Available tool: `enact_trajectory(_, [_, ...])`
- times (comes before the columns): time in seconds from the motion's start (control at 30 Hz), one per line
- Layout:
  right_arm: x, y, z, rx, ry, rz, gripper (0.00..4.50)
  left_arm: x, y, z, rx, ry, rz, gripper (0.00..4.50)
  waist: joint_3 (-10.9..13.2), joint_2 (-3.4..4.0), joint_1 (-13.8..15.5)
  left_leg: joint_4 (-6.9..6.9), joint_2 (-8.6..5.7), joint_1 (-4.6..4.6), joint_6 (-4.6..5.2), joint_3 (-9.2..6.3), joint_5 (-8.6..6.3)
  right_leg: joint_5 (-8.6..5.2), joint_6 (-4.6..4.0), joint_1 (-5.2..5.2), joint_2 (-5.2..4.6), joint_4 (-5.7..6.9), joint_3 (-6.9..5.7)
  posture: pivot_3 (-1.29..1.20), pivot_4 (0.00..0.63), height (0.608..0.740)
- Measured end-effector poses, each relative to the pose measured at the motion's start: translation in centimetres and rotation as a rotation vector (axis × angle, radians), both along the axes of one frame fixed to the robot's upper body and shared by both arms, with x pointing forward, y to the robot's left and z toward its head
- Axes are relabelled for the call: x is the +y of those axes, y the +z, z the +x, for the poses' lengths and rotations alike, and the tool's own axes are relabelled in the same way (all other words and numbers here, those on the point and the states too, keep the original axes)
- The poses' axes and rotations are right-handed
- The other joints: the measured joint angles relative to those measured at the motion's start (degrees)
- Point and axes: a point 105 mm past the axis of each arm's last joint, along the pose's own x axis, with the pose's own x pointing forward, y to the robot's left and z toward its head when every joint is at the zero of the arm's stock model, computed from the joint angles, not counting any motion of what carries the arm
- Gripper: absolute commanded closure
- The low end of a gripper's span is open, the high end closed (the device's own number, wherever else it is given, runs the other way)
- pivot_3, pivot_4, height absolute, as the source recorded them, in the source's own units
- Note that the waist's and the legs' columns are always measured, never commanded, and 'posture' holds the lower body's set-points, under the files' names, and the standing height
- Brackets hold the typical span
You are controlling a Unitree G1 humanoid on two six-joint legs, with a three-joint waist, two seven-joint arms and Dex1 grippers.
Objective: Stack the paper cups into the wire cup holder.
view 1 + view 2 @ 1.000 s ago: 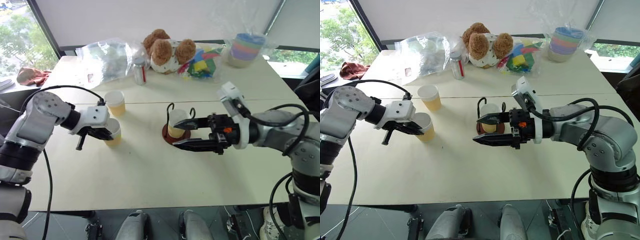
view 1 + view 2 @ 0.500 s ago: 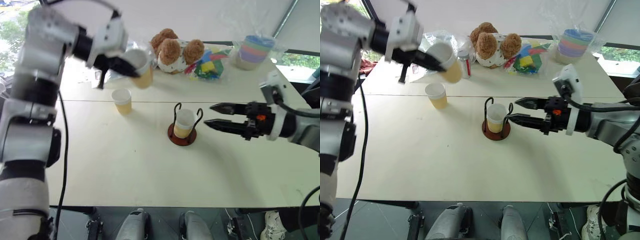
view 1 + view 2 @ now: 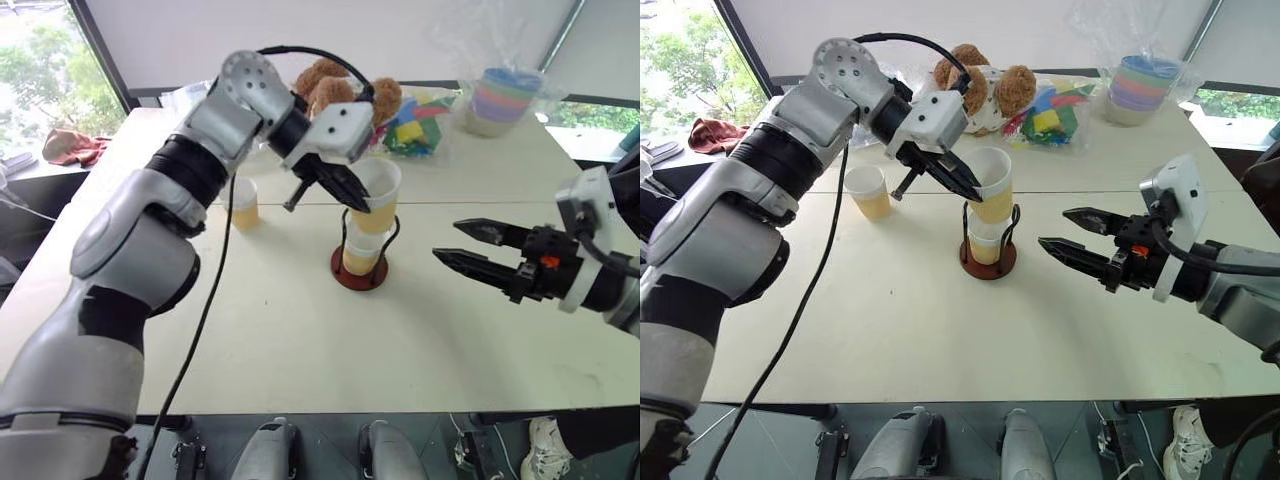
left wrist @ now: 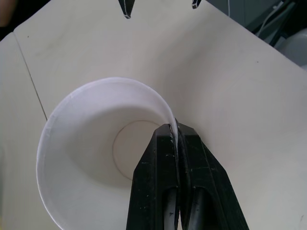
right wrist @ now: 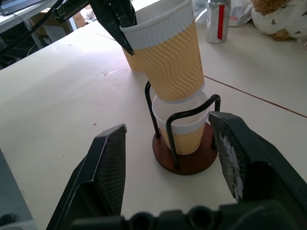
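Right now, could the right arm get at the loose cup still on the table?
Probably not easily: the loose cup sits beyond the holder and the left arm, which holds a cup above it, both between it and the right end effector.

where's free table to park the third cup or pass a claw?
Bare: the near half of the table, in front of the wire cup holder, and the strip between holder and right claw. Crowded: the far edge, with teddy bear, bags and stacked bowls.
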Motion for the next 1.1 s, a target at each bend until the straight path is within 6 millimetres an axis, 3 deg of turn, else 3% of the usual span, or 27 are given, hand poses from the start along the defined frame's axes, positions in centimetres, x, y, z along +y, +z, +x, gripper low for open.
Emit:
enact_trajectory(0.23, [0.1, -0.1, 0.0, -0.006, -0.027, 0.019, 1.55, -0.7, -1.2, 0.4, 0.016, -0.002, 0.012, 4.48, 0.0, -0.02, 0.0, 0.00, 0.00, -0.06, 0.00, -0.01, 0.00, 0.00, 0.00, -0.02, 0.00, -0.02, -0.01, 0.00, 0.150, 0.740])
enact_trajectory(0.33, [0.1, 0.2, 0.1, -0.026, -0.040, 0.030, 1.55, -0.8, -1.5, 0.5, 0.021, 0.007, 0.020, 3.71, 0.0, -0.01, 0.0, 0.00, 0.00, -0.06, 0.00, -0.01, 0.00, 0.00, 0.00, -0.03, 0.00, -0.01, -0.01, 0.00, 0.150, 0.740])
enact_trajectory(0.53, [0.1, 0.3, 0.1, -0.038, -0.048, 0.044, 1.55, -0.8, -2.3, 1.0, 0.008, 0.021, 0.056, 0.78, 0.0, -0.02, 0.1, 0.00, 0.00, -0.07, 0.00, -0.01, 0.00, 0.00, 0.00, -0.03, 0.00, -0.01, -0.02, 0.00, 0.150, 0.740])
enact_trajectory(0.67, [0.2, 0.3, 0.1, -0.040, -0.047, 0.050, 1.55, -1.4, -1.0, 1.0, 0.014, 0.029, -0.007, 0.78, 0.0, -0.06, 0.1, 0.01, -0.01, -0.10, 0.01, -0.01, 0.00, 0.00, 0.00, -0.05, 0.01, -0.01, -0.03, 0.00, 0.150, 0.740])
enact_trajectory(0.8, [0.6, 0.3, 0.1, -0.037, -0.023, 0.053, 1.55, -1.2, 2.4, 1.0, -0.035, 0.050, -0.105, 0.78, 0.0, -0.06, 0.0, 0.01, 0.00, -0.10, 0.03, -0.01, -0.02, 0.00, 0.00, -0.07, 0.02, -0.01, -0.04, 0.00, 0.150, 0.740])
enact_trajectory(0.9, [1.7, 1.7, 0.0, -0.076, 0.051, 0.078, 1.55, 1.0, 4.1, 2.3, -0.092, 0.162, -0.148, 0.78, 0.0, -0.02, -0.5, 0.00, 0.02, -0.06, 0.03, 0.03, -0.02, 0.00, 0.00, -0.13, 0.03, 0.04, -0.01, 0.00, 0.150, 0.740])
enact_trajectory(1.0, [3.7, 2.9, -0.8, -0.099, 0.185, 0.044, 1.55, 5.5, 4.2, 4.1, -0.138, 0.336, -0.138, 0.78, 0.0, 0.00, -0.8, -0.02, 0.11, -0.03, 0.03, 0.03, -0.02, 0.00, 0.00, -0.16, 0.11, 0.09, -0.01, 0.00, 0.150, 0.740])
enact_trajectory(1.1, [5.4, 2.5, -1.5, -0.068, 0.304, -0.007, 1.55, 10.3, 2.2, 5.7, -0.114, 0.529, -0.105, 0.04, 0.0, -0.03, -1.0, -0.04, 0.12, -0.05, 0.02, 0.00, -0.01, 0.00, 0.00, -0.17, 0.12, 0.10, -0.04, 0.00, 0.150, 0.740])
